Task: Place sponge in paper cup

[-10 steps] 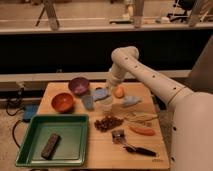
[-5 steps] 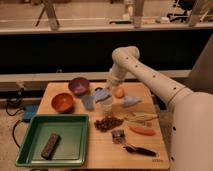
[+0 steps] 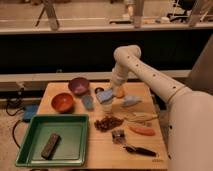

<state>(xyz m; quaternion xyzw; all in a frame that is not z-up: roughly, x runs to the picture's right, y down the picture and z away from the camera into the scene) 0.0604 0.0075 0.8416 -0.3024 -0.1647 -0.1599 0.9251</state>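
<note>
Nearest the camera, on the pale wooden tabletop [image 3: 102,152], a black-handled tool [image 3: 138,149] lies well in front of the small whitish paper cup [image 3: 108,107] and a little to its right in the picture. A green rectangular plastic tray [image 3: 75,125] sits in front of the cup and to its left, with a dark oblong bar [image 3: 50,145] lying in it. Closer to the cup are a small dark metal piece [image 3: 118,136], an orange carrot-shaped piece [image 3: 141,130] and, just in front of the cup, a heap of brown bits [image 3: 107,123].

The cup stands upright near the middle of the tabletop. Left of it lies a dull blue-grey oblong piece [image 3: 88,102], and further left an orange bowl [image 3: 62,101]. Right of the cup is a pale blue flat wedge [image 3: 131,101].

The light blue soft sponge [image 3: 104,95] is just behind and above the cup, outside it. The gripper [image 3: 114,90] hangs right beside the sponge, above the cup's far side; I cannot tell whether it grips anything. A purple bowl [image 3: 79,86] sits behind and left of the cup.
</note>
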